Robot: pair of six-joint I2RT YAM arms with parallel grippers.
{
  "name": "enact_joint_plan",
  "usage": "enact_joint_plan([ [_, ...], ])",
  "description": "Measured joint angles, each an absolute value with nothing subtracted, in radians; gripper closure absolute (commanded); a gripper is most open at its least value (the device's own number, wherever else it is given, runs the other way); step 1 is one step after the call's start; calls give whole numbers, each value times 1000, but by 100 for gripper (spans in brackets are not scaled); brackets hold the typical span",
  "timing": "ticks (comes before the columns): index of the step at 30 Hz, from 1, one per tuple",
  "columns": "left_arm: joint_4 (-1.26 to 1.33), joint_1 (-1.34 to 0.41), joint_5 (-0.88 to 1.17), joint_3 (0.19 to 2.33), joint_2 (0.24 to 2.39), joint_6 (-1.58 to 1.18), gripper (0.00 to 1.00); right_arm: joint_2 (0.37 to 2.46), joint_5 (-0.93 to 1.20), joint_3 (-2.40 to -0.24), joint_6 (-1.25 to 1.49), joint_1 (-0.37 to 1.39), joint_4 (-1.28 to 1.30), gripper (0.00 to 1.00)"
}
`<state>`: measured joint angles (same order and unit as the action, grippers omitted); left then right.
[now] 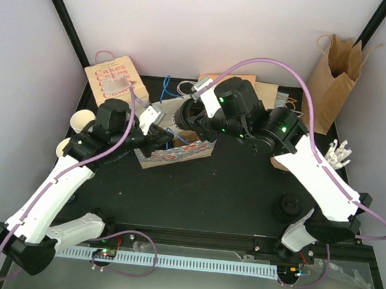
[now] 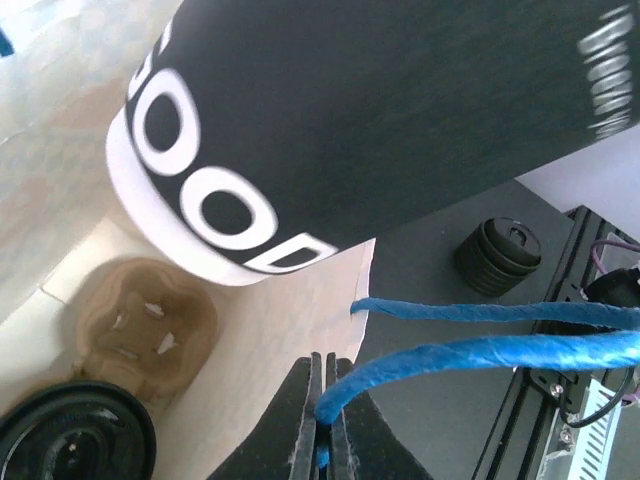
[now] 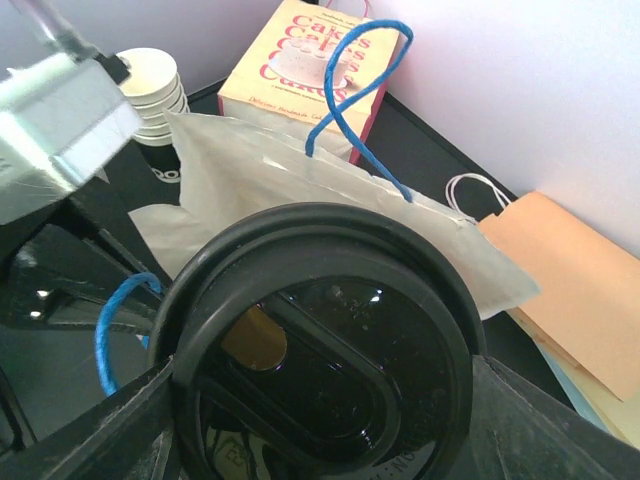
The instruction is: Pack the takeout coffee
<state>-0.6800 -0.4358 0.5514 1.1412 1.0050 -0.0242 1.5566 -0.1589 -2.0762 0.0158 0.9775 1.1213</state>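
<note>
My right gripper (image 3: 330,425) is shut on a takeout coffee cup (image 2: 380,110), black with white lettering and a white rim band. Its round black lid (image 3: 320,340) fills the right wrist view. The cup hangs at the mouth of a white paper bag (image 3: 300,215) that stands upright mid-table (image 1: 175,153). My left gripper (image 2: 322,420) is shut on the bag's blue handle (image 2: 480,350) and holds the mouth open. Inside the bag I see a brown pulp carrier (image 2: 145,320) and another black lid (image 2: 75,435).
Cream paper cups (image 1: 81,119) are stacked at the left, beside a "Cakes" bag (image 1: 114,78). Flat orange and blue paper bags (image 3: 570,280) lie at the back. A brown bag (image 1: 336,72) stands at the right. A black lid (image 1: 288,207) rests on the table's front right.
</note>
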Motion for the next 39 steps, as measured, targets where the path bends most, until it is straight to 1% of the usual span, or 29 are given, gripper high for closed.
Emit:
enact_joint_plan([
  [18,-680,-540,539,1141,956,-68,98,1548,-204,-1945,4,978,1107,40],
  [30,-681,-584,523,1136,922,-73,98,1488,-202,-1844,5,978,1099,40],
  [35,-679,-618,523,1129,923,-84,98,1486,-183,-1845,5,978,1100,40],
  [39,-678,-649,521,1105,920,-99,98,1509,-134,-1892,4,978,1115,40],
])
